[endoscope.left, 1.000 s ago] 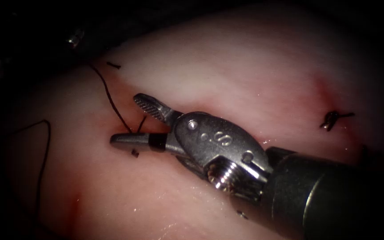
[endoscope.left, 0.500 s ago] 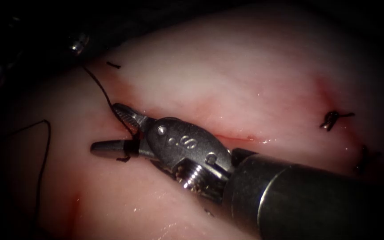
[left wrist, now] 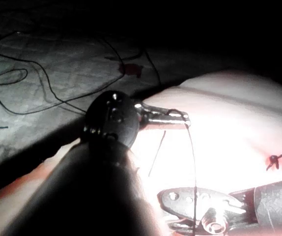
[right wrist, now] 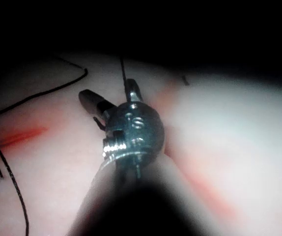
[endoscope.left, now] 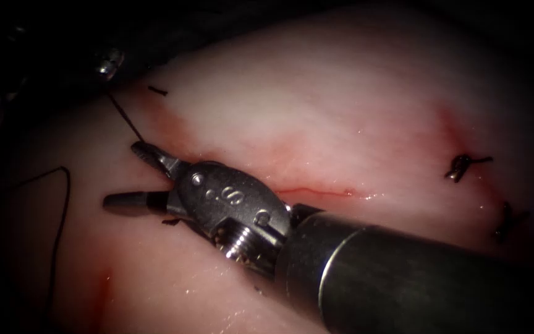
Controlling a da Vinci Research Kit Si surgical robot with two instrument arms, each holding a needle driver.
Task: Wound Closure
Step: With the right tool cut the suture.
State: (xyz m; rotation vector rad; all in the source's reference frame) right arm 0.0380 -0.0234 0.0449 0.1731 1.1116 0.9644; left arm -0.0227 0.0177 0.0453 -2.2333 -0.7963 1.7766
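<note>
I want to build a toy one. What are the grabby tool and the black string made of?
The right tool looks like polished metal: it is silvery and glints, and its jaws stand open, holding nothing. The thread looks like a thin dark fibre, dull, not shiny; which kind I cannot tell. The left tool also looks like metal, and holds the thread taut.

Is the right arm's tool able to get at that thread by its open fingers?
Probably yes: the right tool is open, holding nothing, and the thread runs right up to its upper finger with bare tissue around.
</note>
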